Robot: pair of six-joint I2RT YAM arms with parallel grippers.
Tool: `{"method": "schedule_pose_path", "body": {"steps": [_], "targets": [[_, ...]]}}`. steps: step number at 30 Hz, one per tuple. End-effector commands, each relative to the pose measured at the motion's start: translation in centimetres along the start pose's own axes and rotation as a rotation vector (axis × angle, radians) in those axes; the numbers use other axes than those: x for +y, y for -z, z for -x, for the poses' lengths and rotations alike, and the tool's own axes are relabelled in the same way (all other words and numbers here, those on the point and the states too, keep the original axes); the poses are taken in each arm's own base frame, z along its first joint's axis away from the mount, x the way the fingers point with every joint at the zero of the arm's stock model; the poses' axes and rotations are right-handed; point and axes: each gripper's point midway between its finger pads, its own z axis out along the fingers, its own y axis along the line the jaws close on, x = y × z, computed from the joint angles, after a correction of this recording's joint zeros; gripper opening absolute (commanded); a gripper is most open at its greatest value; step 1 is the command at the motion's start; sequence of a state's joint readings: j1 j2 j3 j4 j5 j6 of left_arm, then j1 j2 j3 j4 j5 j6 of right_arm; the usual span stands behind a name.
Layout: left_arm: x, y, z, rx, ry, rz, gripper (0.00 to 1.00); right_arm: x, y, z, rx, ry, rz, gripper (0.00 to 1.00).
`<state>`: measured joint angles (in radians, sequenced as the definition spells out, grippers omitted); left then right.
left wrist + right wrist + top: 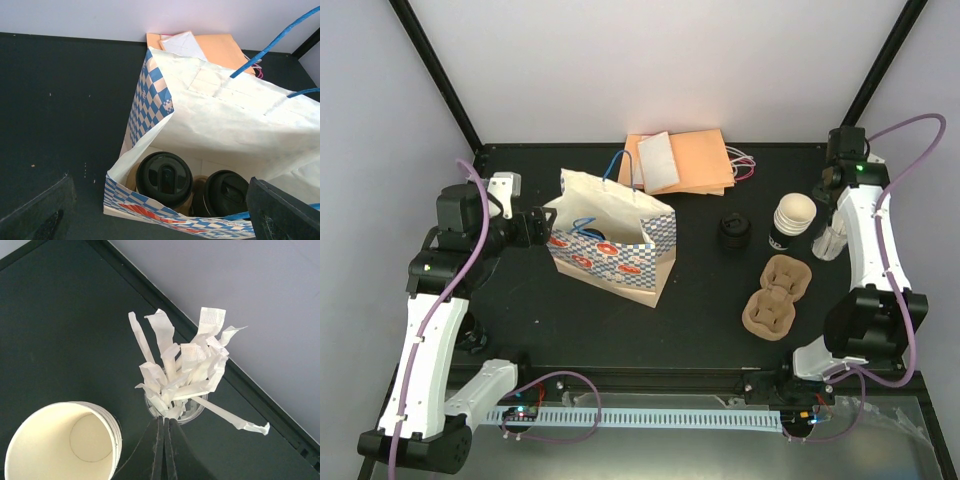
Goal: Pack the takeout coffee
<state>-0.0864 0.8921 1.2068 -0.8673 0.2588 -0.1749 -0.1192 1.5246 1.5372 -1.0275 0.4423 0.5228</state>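
Left wrist: lidded coffees (pixel 164 178) below bag rim (pixel 150 137), spread fingers (pixel 40 215) flanking it

Bag (pixel 225 115): creased matt paper, printed blue check, thin blue cord-like handles (pixel 272 42). Coffee lids (pixel 164 177): moulded black plastic, slight gloss. Surface (pixel 60 100): matt black with pale specks. Carrier (pixel 777 295): rough brown moulded pulp. Cup stack (pixel 60 450): smooth matt cream paper inside. Straws (pixel 180 370): crinkled white paper wrappers, in a clear glossy holder (pixel 192 412). Orange stack (pixel 695 160): flat matt paper. Right end effector (pixel 163 422): matt black, looks plastic.
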Motion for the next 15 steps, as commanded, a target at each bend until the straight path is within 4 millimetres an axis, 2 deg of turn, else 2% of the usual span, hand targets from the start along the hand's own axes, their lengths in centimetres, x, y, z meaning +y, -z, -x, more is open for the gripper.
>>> {"method": "schedule_pose_path", "body": {"steps": [1, 10, 15], "targets": [[-0.5, 0.6, 1.1, -0.035, -0.005, -0.016, 0.96, -1.1, 2.4, 1.7, -0.071, -0.022, 0.001, 0.01], [-1.0, 1.0, 1.1, -0.047, -0.005, -0.042, 0.96, -1.8, 6.8, 3.0, -0.134, -0.031, 0.072, 0.01], [-1.9, 1.5, 1.2, -0.065, 0.003, -0.091, 0.96, -0.9, 10.6, 3.2, -0.139, -0.046, 0.22, 0.01]]}}
